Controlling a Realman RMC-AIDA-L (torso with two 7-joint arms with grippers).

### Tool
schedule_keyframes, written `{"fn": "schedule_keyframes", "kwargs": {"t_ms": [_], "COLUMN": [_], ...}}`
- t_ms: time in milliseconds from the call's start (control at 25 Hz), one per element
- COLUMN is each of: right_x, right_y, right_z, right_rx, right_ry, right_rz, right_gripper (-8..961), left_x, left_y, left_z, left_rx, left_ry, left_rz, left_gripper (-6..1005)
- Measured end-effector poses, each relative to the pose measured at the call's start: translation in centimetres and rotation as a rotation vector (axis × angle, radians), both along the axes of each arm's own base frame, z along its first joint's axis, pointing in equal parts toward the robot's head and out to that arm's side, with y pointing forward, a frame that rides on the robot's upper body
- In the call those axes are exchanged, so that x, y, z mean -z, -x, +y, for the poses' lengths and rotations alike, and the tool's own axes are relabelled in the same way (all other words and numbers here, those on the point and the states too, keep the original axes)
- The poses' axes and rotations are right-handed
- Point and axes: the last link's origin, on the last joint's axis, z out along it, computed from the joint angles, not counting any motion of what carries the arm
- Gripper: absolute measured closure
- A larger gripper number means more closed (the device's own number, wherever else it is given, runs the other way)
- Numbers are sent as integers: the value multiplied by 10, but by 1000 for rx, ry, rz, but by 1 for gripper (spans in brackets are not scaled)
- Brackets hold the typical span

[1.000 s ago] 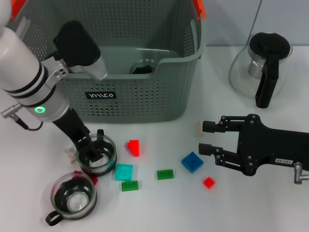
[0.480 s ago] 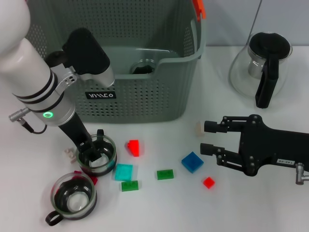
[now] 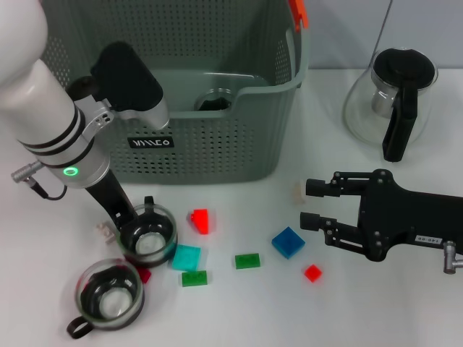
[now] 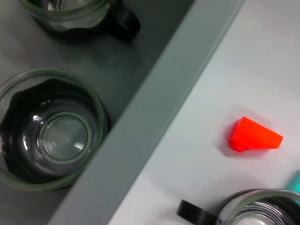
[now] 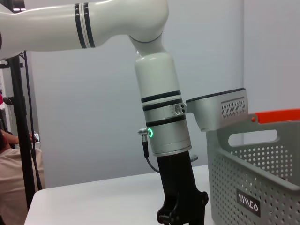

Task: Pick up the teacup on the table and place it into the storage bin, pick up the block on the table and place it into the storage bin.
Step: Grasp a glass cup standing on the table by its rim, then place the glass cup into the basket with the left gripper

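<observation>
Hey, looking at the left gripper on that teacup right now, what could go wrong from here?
The left gripper grips the teacup by its rim only, so the smooth glass might slip or tilt on the lift.

A second teacup and a red block sit close by; a swing could knock them.

The storage bin wall is tall and right beside the arm, so a low carry may clip its rim. A cup already lies inside, so a hard drop could strike glass.

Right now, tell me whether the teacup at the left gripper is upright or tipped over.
Upright. The teacup sits with its round rim facing up and its base visible through the glass; the left gripper grips its rim.
</observation>
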Motion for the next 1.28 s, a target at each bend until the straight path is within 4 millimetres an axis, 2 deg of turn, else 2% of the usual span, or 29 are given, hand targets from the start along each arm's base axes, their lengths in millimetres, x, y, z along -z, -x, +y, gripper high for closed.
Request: {"fn": "schedule_keyframes", "kwargs": {"t_ms": [240,440,720,840,1000,1160,1280], "right_x": [-1,-2,-3,-3,-3,-4,-4], "right_y": [-1,-1,-1,0,0,1,1], "right_z": [0,0,0,0,0,1,1], "right_rx": [2,6,4,3,2,0,-1], "right_ry": [-2,-8,-8,-8,-8,-12,-13], "right_rz": [1,6,10,10,12,16,19], "right_gripper": [460,461,463,463,461,462,462], "left_x": [-6,-29,-70,-91,-111,-127,-151], "left_y": [-6,-5,5,14,14,3,-12], "left_z": [3,2,-9,-19,-31,-29,-10], "left_rx": [-4,-24,-32,-8,101,158,180], "left_ry": [-20,-13,40,53,10,-55,-192], "left_rz": [-17,-139,-521,-846,-1155,-1269,-1298], "left_gripper": [887,942,950,945,938,932,926]}}
